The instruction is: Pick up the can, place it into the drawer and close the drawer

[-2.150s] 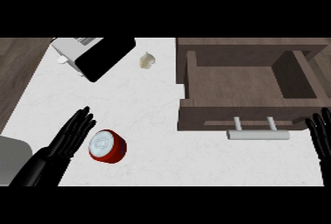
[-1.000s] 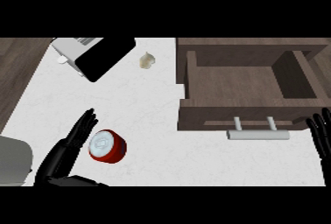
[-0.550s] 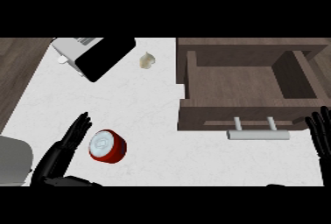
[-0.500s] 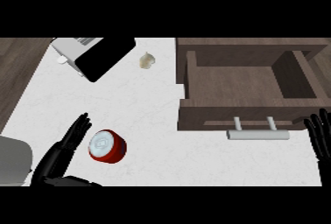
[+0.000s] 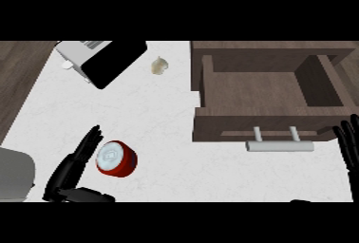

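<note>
Left black hand (image 5: 70, 167) drawn back toward 6 o'clock, fingers straight, at 9 o'clock beside short red round can (image 5: 116, 157); right hand (image 5: 348, 146) spread, unmoved

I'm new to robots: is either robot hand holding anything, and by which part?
Nothing is held. The left robot hand lies open beside the can, fingers straight; the right robot hand rests open at the view's right edge.

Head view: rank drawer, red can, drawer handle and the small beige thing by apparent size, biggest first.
1. drawer, by far the largest.
2. red can and drawer handle: too close to rank, since the handle is longer and the can is wider.
3. small beige object, the smallest.
</note>
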